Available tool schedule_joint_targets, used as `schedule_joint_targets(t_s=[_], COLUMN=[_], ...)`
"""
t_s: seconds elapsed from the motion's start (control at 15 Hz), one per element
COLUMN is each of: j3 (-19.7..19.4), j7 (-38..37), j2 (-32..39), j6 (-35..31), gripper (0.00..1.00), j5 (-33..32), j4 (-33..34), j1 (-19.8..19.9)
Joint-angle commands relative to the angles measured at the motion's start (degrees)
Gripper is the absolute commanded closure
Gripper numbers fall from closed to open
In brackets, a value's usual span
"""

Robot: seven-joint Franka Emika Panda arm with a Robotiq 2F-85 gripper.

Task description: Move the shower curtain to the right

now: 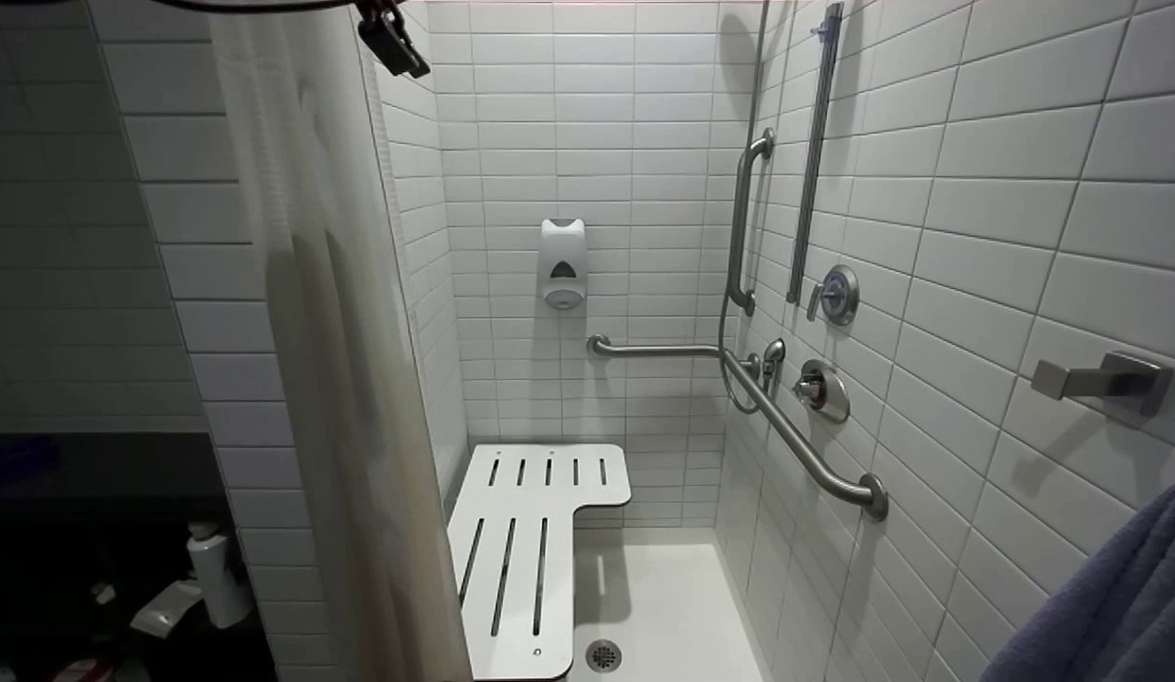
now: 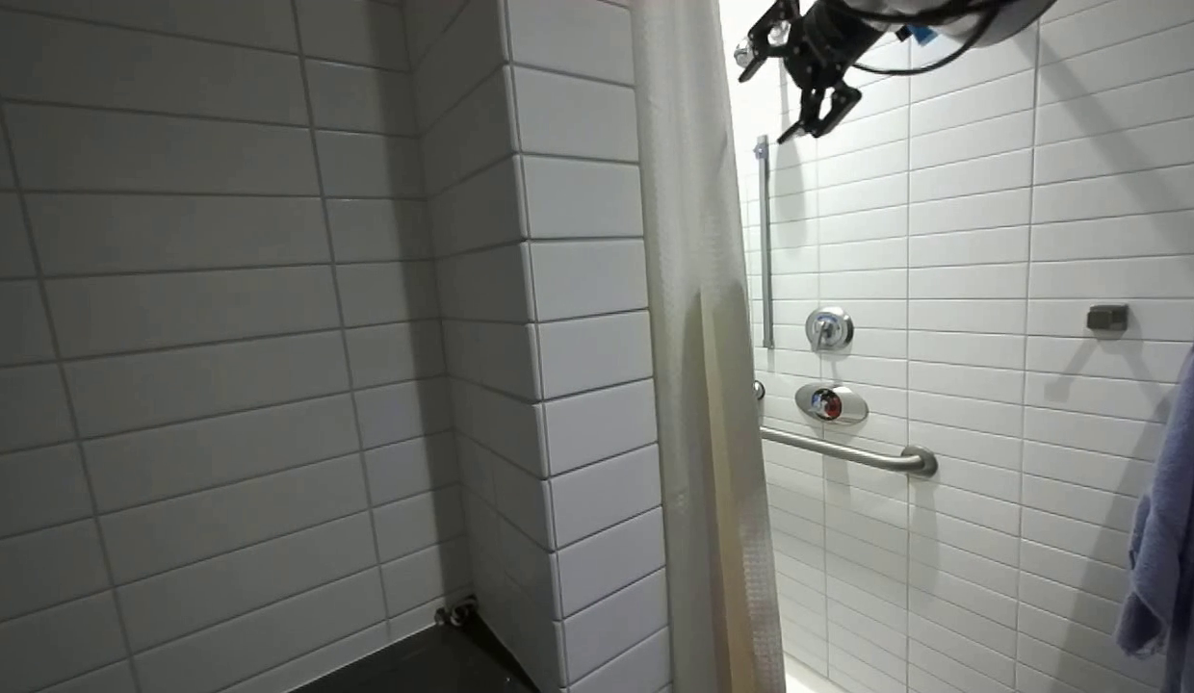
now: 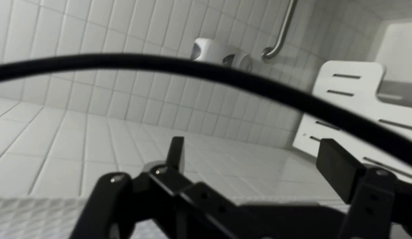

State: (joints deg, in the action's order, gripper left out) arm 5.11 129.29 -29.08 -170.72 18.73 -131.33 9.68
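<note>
Curtain (image 1: 346, 369): gathered in tall folds at the left of the stall (image 1: 682, 606), just beside the tiled corner (image 2: 597, 385) — in both exterior views its free edge stops well short of the right wall (image 1: 1004, 218).
Curtain's progress: we judge that little or none of the move is done, since we look straight past the curtain into the stall.
Curtain's way ahead: nearly all of it, as we read it — taking hold of the free edge, drawing it rightward across the stall, then letting go.
Gripper (image 2: 763, 108): high up, just right of the curtain in both exterior views; its jaws stand wide and, as far as we can see, hold nothing. In the wrist view, pale tiles (image 3: 242, 169) show between the fingers (image 3: 339, 169).
Pale strip (image 3: 26, 215): bumpy, low at the left of the wrist view; it may be the curtain, and we cannot tell whether the gripper touches it.
Seat (image 1: 521, 502): at the left of the stall, partly behind the curtain.
Grab bar (image 1: 785, 429): running from the far wall (image 1: 668, 237) along the right wall.
Towel (image 2: 1170, 558): hanging at the near right.
</note>
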Motion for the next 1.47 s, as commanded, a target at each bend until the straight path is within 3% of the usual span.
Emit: schedule_joint_targets(t_s=[0.0,0.07,0.2,0.6,0.73,0.8,1.0,1.27,1.4], j3=[6.5,-1.3,0.3,0.1,-4.3,-4.4,-12.5,-23.3,-26.7], j7=[-6.2,-9.1,-10.6,-9.9,-8.9,-1.8,5.4,18.4,22.0], j2=[-6.0,-2.3,-4.2,-4.8,-4.5,-4.4,-4.5,-6.5,-7.3], j6=[14.5,7.2,12.1,12.0,8.1,4.3,1.0,1.3,4.2], gripper=[0.00,0.00,0.00,0.00,0.00,0.00,0.00,0.00,0.00], j5=[-10.0,-14.1,-16.6,-15.9,-16.9,-9.7,-5.2,1.1,1.0], j4=[0.6,-0.1,0.3,0.0,-0.6,-1.0,-0.4,0.7,1.5], j1=[13.2,2.7,5.8,4.9,-1.5,-3.0,-15.2,-32.7,-37.1])
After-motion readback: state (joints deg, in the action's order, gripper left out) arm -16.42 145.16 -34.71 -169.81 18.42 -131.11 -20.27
